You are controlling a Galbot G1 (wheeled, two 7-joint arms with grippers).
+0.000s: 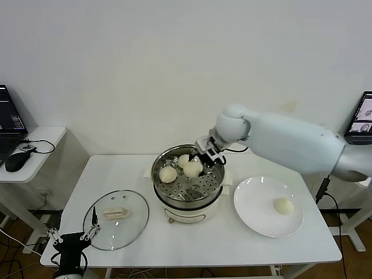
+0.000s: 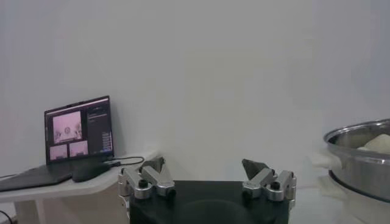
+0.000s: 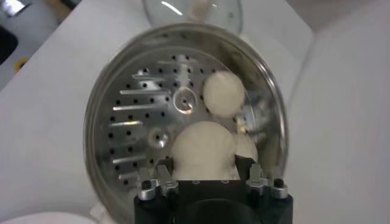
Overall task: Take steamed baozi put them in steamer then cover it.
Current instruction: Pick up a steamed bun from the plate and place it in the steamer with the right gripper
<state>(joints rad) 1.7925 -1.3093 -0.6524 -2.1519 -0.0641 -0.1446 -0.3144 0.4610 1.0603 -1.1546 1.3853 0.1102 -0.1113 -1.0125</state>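
The steamer point(image 1: 189, 195) stands mid-table, and its perforated tray point(image 3: 146, 122) holds two steamed baozi. My right gripper point(image 1: 201, 159) point(image 3: 204, 162) reaches into the pot and is shut on one baozi point(image 1: 193, 168) point(image 3: 204, 143) low over the tray. A second baozi point(image 1: 168, 174) point(image 3: 223, 92) and a third point(image 1: 184, 160) point(image 3: 247, 146) lie beside it. One more baozi point(image 1: 283, 205) rests on the white plate point(image 1: 256, 203). The glass cover point(image 1: 116, 220) lies flat on the table left of the steamer. My left gripper point(image 1: 72, 237) point(image 2: 204, 167) hangs open and empty at the table's front left corner.
A side table on the left carries a laptop point(image 2: 79, 131) and a mouse point(image 1: 16, 161). Another screen point(image 1: 363, 116) stands at the far right. The white wall runs close behind the table. The steamer's rim point(image 2: 359, 137) shows off to one side in the left wrist view.
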